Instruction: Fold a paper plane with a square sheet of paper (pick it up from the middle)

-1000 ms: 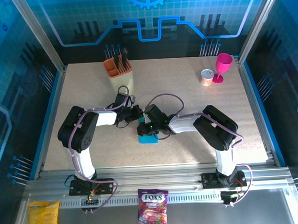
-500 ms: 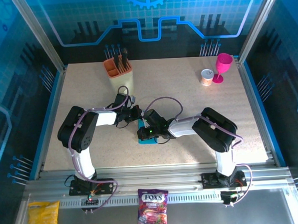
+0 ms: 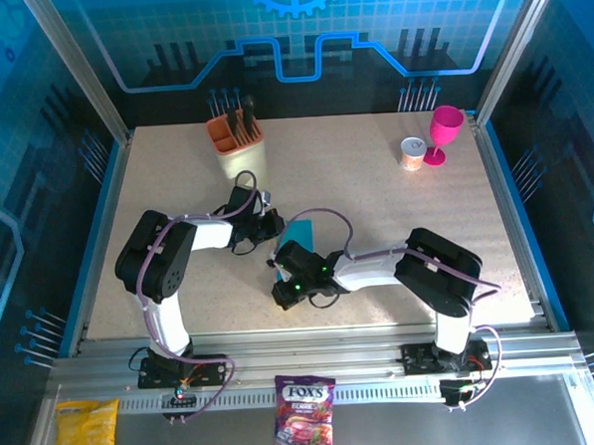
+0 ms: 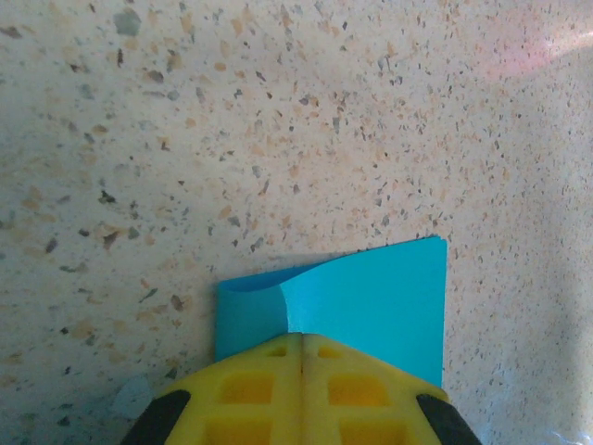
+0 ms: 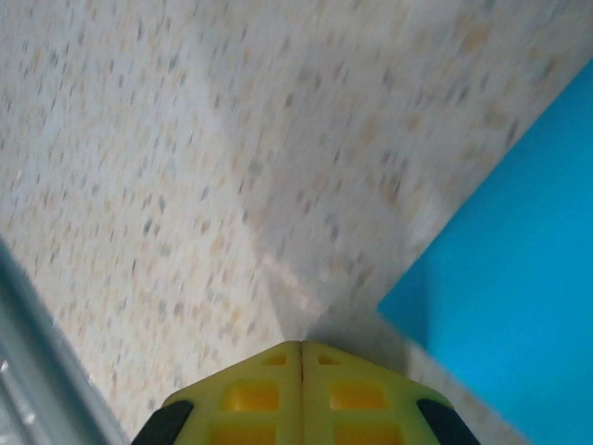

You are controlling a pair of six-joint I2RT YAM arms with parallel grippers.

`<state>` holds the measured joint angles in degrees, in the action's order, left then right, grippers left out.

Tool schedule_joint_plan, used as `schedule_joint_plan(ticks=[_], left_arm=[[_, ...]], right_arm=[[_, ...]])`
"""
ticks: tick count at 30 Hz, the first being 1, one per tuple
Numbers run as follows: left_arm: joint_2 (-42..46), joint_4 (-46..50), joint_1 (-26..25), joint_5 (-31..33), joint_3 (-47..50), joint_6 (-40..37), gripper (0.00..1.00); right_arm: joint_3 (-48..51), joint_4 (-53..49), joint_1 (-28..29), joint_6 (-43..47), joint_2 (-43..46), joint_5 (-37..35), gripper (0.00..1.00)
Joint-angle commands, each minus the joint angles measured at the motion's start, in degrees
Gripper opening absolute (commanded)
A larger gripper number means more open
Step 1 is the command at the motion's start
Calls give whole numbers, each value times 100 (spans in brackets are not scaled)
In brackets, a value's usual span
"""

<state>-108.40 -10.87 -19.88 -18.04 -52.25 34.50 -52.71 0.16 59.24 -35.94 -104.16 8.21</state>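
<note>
The square sheet of paper (image 3: 298, 229) is bright cyan and lies folded on the speckled table. In the left wrist view the paper (image 4: 371, 301) has one layer curling up at its left side. My left gripper (image 4: 299, 336) is shut, its yellow tips resting at the paper's near edge; I cannot tell whether any paper is pinched. From above, the left gripper (image 3: 273, 224) sits just left of the sheet. My right gripper (image 3: 281, 290) is shut and low over bare table, toward the front. In its wrist view the right gripper (image 5: 301, 345) stands beside a corner of the paper (image 5: 519, 269).
A beige utensil holder (image 3: 239, 146) stands at the back left. A pink goblet (image 3: 445, 133) and a small can (image 3: 411, 154) stand at the back right. A candy bag (image 3: 304, 414) and a yellow packet (image 3: 84, 433) lie in front of the rail.
The right gripper has slid toward the front, off the sheet onto bare table. That uncovered cyan paper beside the left gripper, which has stayed put.
</note>
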Motion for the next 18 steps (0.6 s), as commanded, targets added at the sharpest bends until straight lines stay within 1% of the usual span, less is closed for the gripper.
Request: schedule_joint_plan(ticks=[1, 4, 7, 11, 14, 16, 18], left_arm=[[-186, 303, 16, 302, 117, -75, 0], [-126, 296, 12, 288, 144, -62, 0], [26, 264, 11, 242, 194, -18, 0], [277, 231, -16, 185, 242, 74, 0], [430, 239, -22, 138, 233, 135, 0], [523, 238, -29, 109, 238, 170, 0], [613, 237, -27, 65, 216, 213, 0]], right_arm=[[485, -578, -119, -79, 422, 562, 0], [913, -242, -685, -374, 1162, 843, 0], [1138, -324, -1295, -523, 1874, 827, 0], [1152, -822, -1852, -557, 2460, 426, 0], [1180, -947, -2058, -661, 2626, 241, 0], [1220, -949, -2097, -750, 2664, 159, 4], [1270, -903, -2095, -873, 2656, 96, 11]])
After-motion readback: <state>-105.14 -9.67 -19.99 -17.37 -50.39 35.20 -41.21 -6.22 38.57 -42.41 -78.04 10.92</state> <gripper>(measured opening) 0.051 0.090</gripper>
